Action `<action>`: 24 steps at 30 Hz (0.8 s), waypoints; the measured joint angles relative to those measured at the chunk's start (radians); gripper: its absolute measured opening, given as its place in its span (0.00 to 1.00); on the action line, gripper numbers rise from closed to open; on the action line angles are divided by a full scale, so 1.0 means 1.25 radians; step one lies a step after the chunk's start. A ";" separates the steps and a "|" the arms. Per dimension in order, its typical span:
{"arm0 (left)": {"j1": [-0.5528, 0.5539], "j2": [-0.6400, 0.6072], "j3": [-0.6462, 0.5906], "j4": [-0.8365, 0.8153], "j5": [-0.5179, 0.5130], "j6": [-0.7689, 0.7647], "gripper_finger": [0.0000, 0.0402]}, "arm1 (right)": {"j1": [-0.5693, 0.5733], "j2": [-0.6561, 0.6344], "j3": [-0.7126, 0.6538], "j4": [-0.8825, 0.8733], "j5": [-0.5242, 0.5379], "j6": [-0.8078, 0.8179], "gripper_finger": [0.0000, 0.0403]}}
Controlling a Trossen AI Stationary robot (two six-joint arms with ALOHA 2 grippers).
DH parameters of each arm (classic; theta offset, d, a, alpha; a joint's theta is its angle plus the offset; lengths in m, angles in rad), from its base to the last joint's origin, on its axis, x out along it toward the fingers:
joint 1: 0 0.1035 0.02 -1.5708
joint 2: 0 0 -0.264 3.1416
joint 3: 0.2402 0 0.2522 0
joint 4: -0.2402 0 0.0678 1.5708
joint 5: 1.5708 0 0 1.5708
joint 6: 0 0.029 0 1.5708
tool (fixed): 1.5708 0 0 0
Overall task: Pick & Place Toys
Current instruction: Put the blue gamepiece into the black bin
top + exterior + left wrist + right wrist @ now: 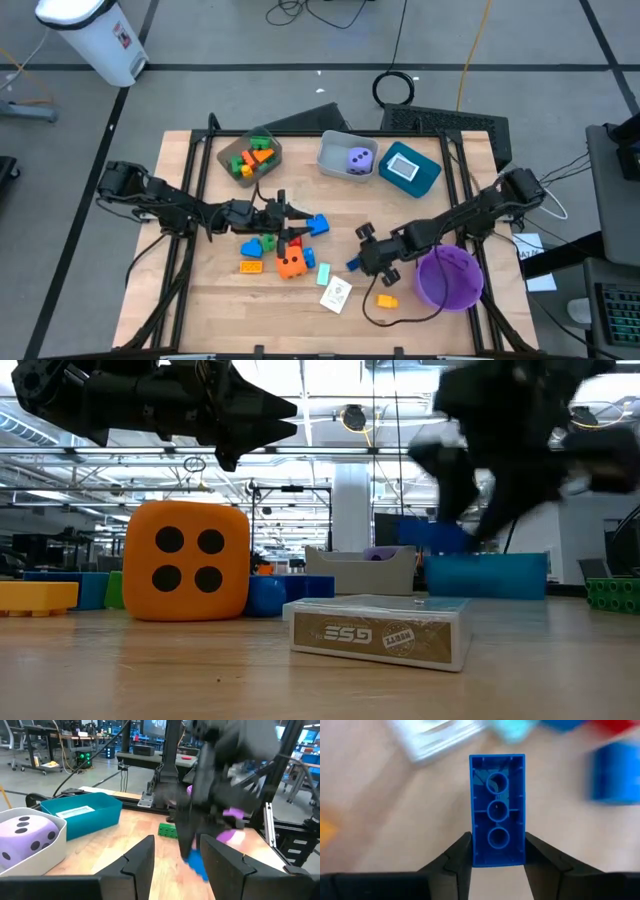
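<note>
My right gripper (362,258) is shut on a blue block (497,810), right of the toy pile and left of the purple bowl (450,277). My left gripper (298,222) is open and empty above the pile; its fingers (142,857) point toward the right arm. On the table lie an orange die (292,264), blue blocks (318,225), an orange block (251,266), a card box (336,294) and a yellow block (386,299). A purple die (360,160) sits in the grey bin. My right gripper pinches the blue block's two long sides (474,851) between its two fingers, near one end. The rest of the block sticks out ahead of the fingers, its hollow underside with three round tubes facing the wrist camera. In the low view the fingers (470,490) are above the table.
A dark grey bin (250,155) with several blocks, the grey bin (335,152) and a teal bin (408,168) stand along the far side. The purple bowl is at the near right. Bare wood lies at the table's near left.
</note>
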 joint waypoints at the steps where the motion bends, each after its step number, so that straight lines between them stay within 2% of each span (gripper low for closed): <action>1: 0.001 0.000 0.000 0.000 -0.001 -0.007 0.41 | 0.000 -0.020 0.008 -0.001 0.038 -0.009 0.33; 6: 0.026 0.000 0.010 0.003 -0.002 -0.100 0.43 | -0.004 -0.116 0.023 0.033 0.201 -0.076 0.33; 12: 0.097 0.000 0.059 -0.001 -0.003 -0.337 0.43 | -0.017 -0.152 0.024 0.072 0.319 -0.191 0.34; 14: 0.116 0.000 0.076 -0.003 -0.003 -0.383 0.42 | -0.029 -0.151 0.024 0.071 0.326 -0.209 0.34; 20: 0.128 0.001 0.127 -0.048 -0.002 -0.400 0.42 | -0.064 -0.140 0.024 0.068 0.327 -0.200 0.34; 24: 0.123 0.047 0.170 -0.085 -0.002 -0.426 0.44 | -0.082 -0.140 0.023 0.084 0.327 -0.226 0.34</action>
